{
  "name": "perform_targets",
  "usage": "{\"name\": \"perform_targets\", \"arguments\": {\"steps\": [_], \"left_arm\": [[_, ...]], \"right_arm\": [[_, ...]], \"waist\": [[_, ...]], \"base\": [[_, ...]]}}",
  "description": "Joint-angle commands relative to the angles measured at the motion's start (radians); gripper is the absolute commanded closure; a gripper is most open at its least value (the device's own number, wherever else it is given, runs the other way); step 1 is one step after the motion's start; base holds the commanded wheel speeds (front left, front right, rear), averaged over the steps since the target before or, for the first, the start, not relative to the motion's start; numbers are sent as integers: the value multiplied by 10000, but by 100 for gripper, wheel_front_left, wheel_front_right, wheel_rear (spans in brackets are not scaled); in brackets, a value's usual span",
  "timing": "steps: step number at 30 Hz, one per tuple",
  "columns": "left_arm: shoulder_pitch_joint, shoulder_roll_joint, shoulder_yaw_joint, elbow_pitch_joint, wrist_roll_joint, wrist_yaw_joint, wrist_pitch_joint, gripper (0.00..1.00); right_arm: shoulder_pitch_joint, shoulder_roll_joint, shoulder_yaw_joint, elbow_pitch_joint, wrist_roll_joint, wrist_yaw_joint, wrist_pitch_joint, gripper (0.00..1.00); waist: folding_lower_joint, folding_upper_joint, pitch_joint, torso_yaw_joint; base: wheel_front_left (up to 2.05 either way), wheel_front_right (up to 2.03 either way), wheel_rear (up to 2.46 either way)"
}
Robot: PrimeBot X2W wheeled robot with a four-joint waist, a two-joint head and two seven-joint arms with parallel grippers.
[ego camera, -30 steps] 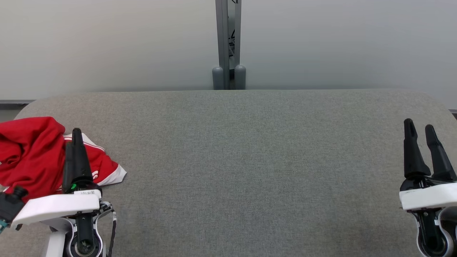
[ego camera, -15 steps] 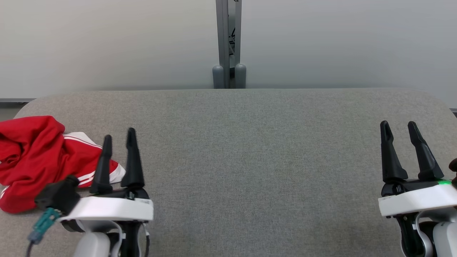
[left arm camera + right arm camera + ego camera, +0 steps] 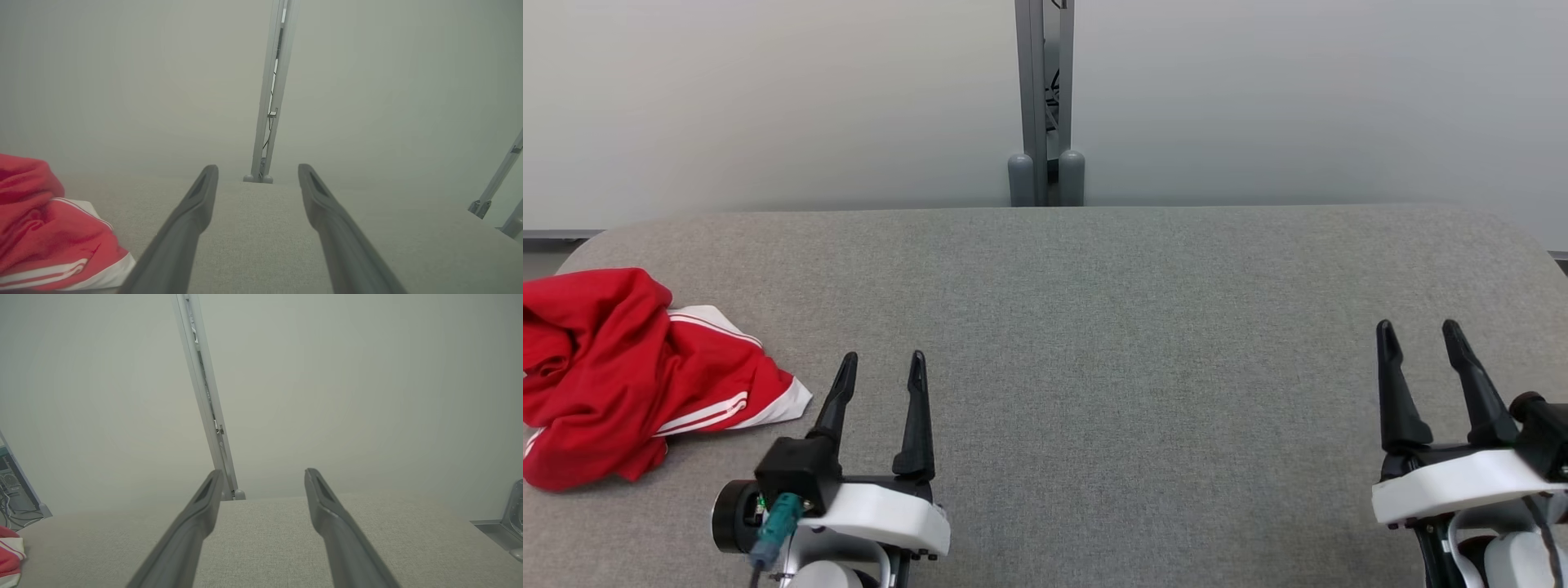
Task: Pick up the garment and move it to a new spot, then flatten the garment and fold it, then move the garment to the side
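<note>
Two grippers over the grey table [image 3: 1094,327], and both are empty with jaws spread wide. The left gripper [image 3: 884,356] sits low by the near edge, its fingers pointing away toward the pale wall [image 3: 768,98], and between them there is just bare tabletop. The red garment [image 3: 613,367] lies in a crumpled heap at the table's left end, bunched high at the far side, with white stripes and a white hem spilling toward the middle. Its nearest white corner comes close to the left gripper's outer finger in the head view, close but apart, no contact. From the left wrist, the garment fills the lower left corner, just beside that same finger. Over on the other side, the right gripper [image 3: 1417,325] hangs above the table's right end, fingers also aimed at the wall, well apart from the garment. Its wrist camera catches a small red-and-white scrap of the garment at the lower left edge. A grey metal post [image 3: 1045,98] stands behind the far edge, right at the middle.
</note>
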Motion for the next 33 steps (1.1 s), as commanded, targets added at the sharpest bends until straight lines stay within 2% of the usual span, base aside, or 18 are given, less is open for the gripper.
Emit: {"name": "perform_targets", "arguments": {"steps": [1, 5, 13, 28, 33], "left_arm": [[-84, 51, -93, 36, 366, 150, -85, 0], [-99, 74, -217, 278, 708, 436, -140, 0], [-178, 188, -433, 619, 1224, 622, -228, 0], [-93, 139, -540, 1054, 2250, 359, -397, 0], [-39, 106, -499, 1158, 2644, 418, -452, 0]], "right_arm": [[-2, -11, 75, 94, -228, 41, -134, 0], [-105, -3, 101, 406, -498, 42, -250, 0], [-260, 11, 187, 898, -653, 43, -453, 0], [-430, -16, 455, 1575, -703, 48, -860, 0], [-475, -29, 593, 1719, -1057, 49, -1017, 0]], "waist": [[0, 0, 3, -5], [0, 0, 11, -29], [0, 0, -2, -38], [0, 0, -24, -21], [0, 0, -36, -16]], "base": [[0, 0, 0], [0, 0, 0], [0, 0, 0], [0, 0, 0], [0, 0, 0]]}}
